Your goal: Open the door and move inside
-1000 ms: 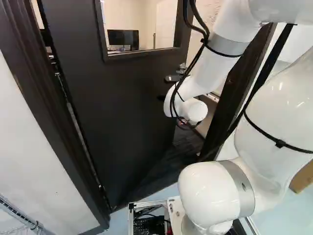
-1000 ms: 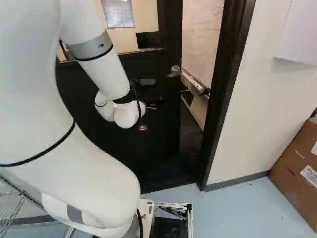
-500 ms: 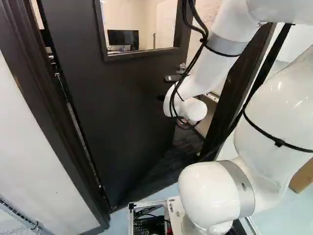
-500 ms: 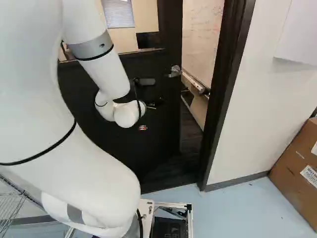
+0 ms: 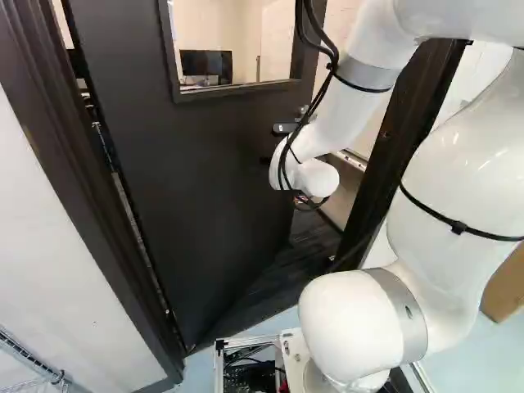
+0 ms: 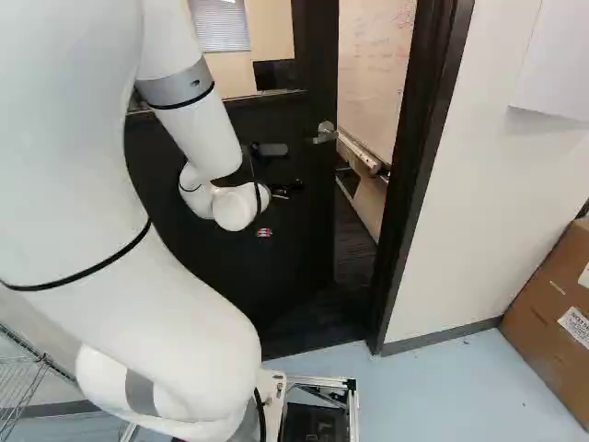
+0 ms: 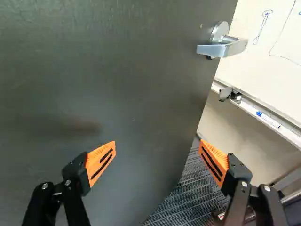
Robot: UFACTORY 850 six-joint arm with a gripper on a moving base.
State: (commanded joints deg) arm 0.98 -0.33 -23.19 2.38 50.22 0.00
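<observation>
Partly done, I'd say: the dark grey door (image 5: 205, 188) is unlatched and stands ajar, swung away from me into the room beyond, with its free edge well apart from the black door frame (image 6: 416, 193) on the handle side. The moving in is all left to do, since the aluminium-framed front of my base (image 6: 320, 379) sits on the pale blue floor (image 6: 442, 391) on the near side of the doorway. I judge the gap too narrow for the base, so the next move is likely a further push on the door, then a drive through, watching that the white arm (image 5: 352, 319) doesn't catch the frame. My black gripper with orange pads (image 7: 157, 145) has its fingers spread wide with nothing pinched between them; one is in front of the door's face and the other beyond its free edge, over the opening. Whether either touches the door I can't tell. Only the wrist view gives me those fingers, and it shows the silver lever handle (image 7: 221, 49) ahead of them, untouched, plus a blue-capped marker (image 7: 268, 118) on the whiteboard ledge (image 7: 249, 108). The left base view gives me the hinge side, which the wrist view lacks, while the right base view adds the brown cardboard box (image 6: 550, 299) by the wall.
</observation>
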